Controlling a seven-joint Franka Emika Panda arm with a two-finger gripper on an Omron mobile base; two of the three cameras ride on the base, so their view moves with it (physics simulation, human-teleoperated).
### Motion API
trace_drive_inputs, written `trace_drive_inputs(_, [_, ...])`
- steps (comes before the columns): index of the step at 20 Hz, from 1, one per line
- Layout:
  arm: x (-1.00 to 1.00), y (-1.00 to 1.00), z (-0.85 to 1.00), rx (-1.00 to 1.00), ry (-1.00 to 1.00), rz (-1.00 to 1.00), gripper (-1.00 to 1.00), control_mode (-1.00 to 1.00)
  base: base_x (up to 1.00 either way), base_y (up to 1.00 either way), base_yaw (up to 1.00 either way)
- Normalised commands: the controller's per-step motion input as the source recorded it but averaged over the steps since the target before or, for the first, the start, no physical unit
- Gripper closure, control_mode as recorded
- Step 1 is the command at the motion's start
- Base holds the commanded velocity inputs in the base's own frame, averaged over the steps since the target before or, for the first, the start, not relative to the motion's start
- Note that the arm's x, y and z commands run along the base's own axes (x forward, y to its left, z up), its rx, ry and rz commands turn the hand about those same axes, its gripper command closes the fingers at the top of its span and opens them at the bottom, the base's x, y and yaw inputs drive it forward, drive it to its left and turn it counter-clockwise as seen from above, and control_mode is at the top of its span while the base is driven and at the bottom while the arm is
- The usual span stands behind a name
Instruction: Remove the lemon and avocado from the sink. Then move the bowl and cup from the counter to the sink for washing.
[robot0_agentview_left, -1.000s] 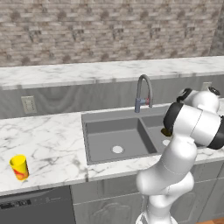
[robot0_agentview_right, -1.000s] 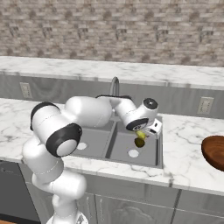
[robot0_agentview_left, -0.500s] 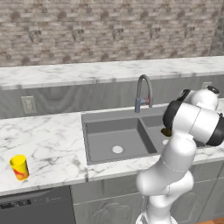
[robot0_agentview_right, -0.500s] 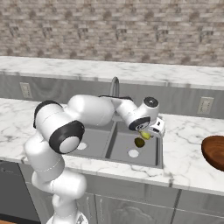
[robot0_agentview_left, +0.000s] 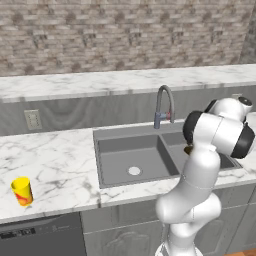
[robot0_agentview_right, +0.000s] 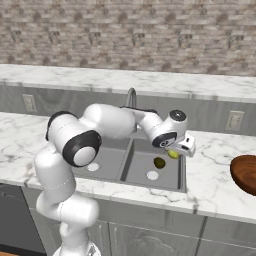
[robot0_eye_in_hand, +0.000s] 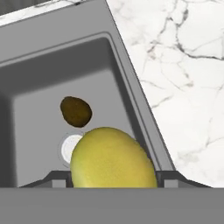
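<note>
My gripper is shut on the lemon, a yellow-green oval held above the right basin of the grey sink, close to its right rim. In the hand view the lemon sits between the two fingertips. Below it, the dark avocado lies on the basin floor beside the white drain; the right base view also shows the avocado. The reddish-brown bowl rests on the counter at the far right. The yellow cup stands on the counter far left of the sink.
The curved metal faucet rises behind the sink's divider. White marble counter lies just right of the sink rim. A raised back ledge and a brick wall close off the rear. A wall socket sits on the backsplash at right.
The gripper has carried the lemon a little to the right, from over the basin's middle toward the sink's right rim. The avocado, bowl and cup have stayed put.
</note>
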Motion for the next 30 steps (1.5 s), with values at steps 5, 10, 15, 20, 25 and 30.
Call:
trace_drive_inputs(5, [0.1, -0.29, 0.0, -0.01, 0.0, 0.0, 1.0, -1.0, 0.0, 0.0, 0.0])
trace_drive_inputs(10, [0.14, -0.26, 0.0, -0.03, 0.0, 0.0, 1.0, -1.0, 0.0, 0.0, 0.0])
trace_drive_inputs(15, [0.17, -0.26, 0.0, -0.03, 0.0, 0.0, 1.0, -1.0, 0.0, 0.0, 0.0])
trace_drive_inputs(20, [0.17, -0.24, -0.03, -0.04, -0.01, 0.0, 1.0, -1.0, 0.0, 0.0, 0.0])
trace_drive_inputs(25, [0.14, -0.21, -0.08, -0.07, -0.04, 0.01, 1.0, -1.0, 0.0, 0.0, 0.0])
trace_drive_inputs(30, [0.09, -0.22, -0.05, -0.05, -0.03, 0.0, 1.0, -1.0, 0.0, 0.0, 0.0])
